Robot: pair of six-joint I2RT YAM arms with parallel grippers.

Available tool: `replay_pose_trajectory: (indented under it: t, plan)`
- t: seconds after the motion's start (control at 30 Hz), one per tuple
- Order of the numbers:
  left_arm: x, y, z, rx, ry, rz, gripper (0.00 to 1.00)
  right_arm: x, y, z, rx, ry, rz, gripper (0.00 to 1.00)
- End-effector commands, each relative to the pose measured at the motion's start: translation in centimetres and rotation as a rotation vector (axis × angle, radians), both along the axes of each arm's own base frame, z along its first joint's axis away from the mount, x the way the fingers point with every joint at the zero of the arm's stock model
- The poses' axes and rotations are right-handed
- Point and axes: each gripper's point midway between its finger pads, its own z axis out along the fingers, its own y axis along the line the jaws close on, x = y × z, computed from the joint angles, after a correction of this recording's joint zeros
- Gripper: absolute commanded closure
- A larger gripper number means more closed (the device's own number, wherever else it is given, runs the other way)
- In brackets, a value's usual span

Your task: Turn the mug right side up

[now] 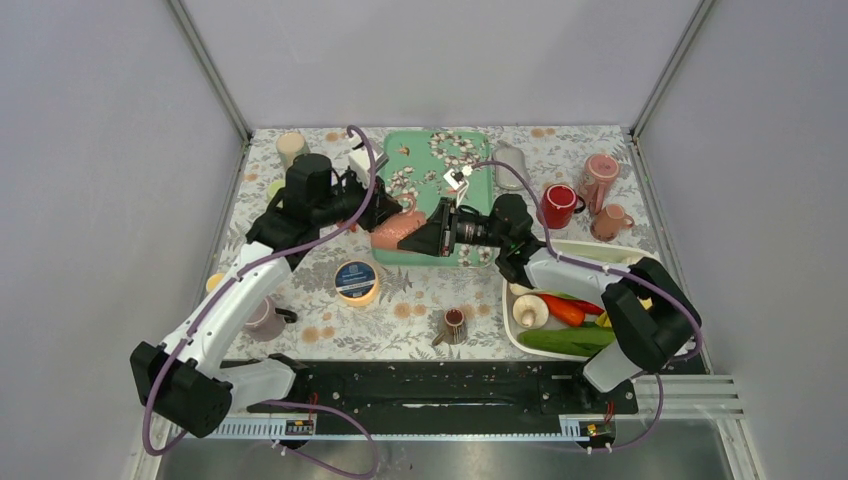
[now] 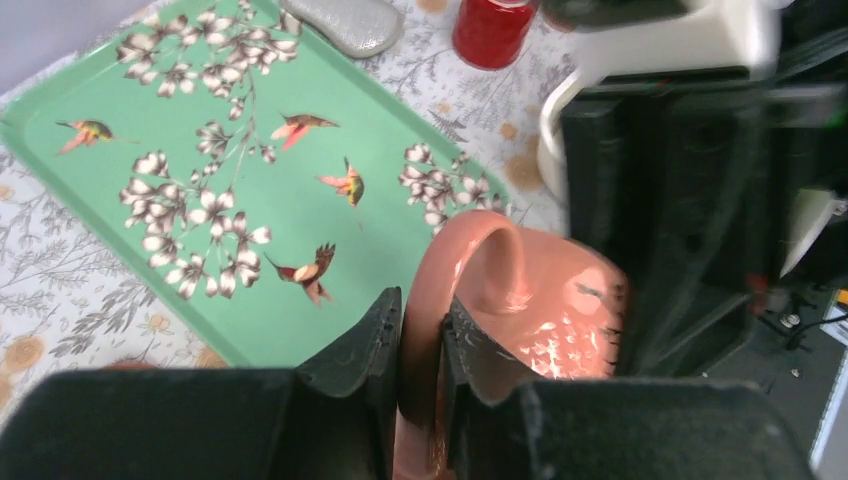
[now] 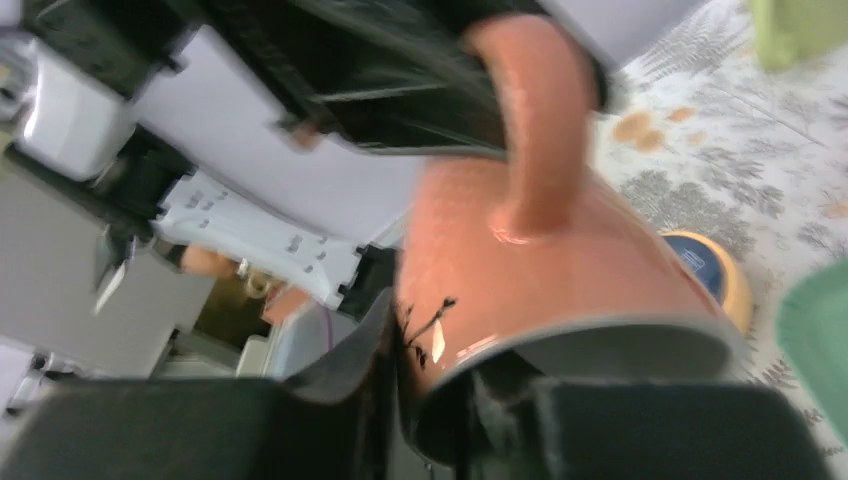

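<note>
Top external view shows two black claws meeting over the left edge of a green tray (image 1: 470,190). Between them they share a salmon mug (image 1: 396,231), which lies on its side with its mouth toward the right claw. It looks lifted off the table, though this cannot be told for sure. The left claw (image 1: 384,214) reaches in from the left and the right claw (image 1: 430,236) from the right, with only the mug between their tips. Left wrist view shows the left claw almost closed, its two fingers (image 2: 365,345) pinching the handle loop from either side. The mug body sits just beyond these fingers and to their right, and the black bulk of the right claw is close behind it. Below and to the left of this claw lies the tray, painted with birds and blossoms, and a red mug (image 2: 490,25) stands past its far corner. Right wrist view shows the right claw narrowed to a slit, clamping the rim with one finger (image 3: 360,360) on the outer wall and the other inside the mouth. The handle arches above it, held by the left claw. A blue-topped tub (image 3: 715,275) sits on the patterned cloth to the right of this claw. A white dish (image 1: 625,256) of vegetables lies well behind the right claw, under its arm.
</note>
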Motion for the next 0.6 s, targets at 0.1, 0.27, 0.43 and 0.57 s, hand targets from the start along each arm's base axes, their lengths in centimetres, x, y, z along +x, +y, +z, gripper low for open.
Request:
replay_pose_trajectory:
  t: [0.1, 0.27, 0.43, 0.57]
  plan:
    - [2.4, 1.6, 3.7, -0.041, -0.113, 0.114, 0.78, 0.5, 0.3, 2.8, -0.046, -0.147, -0.017, 1.00]
    - [4.3, 6.7, 2.1, 0.070, -0.104, 0.271, 0.01, 5.0, -3.5, -2.2, -0.550, -0.198, -0.241, 1.00]
    - [4.7, 12.3, 1.0, 0.162, -0.129, 0.379, 0.01, 9.5, -8.6, -5.3, -0.935, -0.214, -0.371, 1.00]
    - [3.8, 14.8, -1.4, 0.313, -0.121, 0.385, 0.01, 11.6, -11.3, -8.7, -1.184, -0.105, -0.351, 1.00]
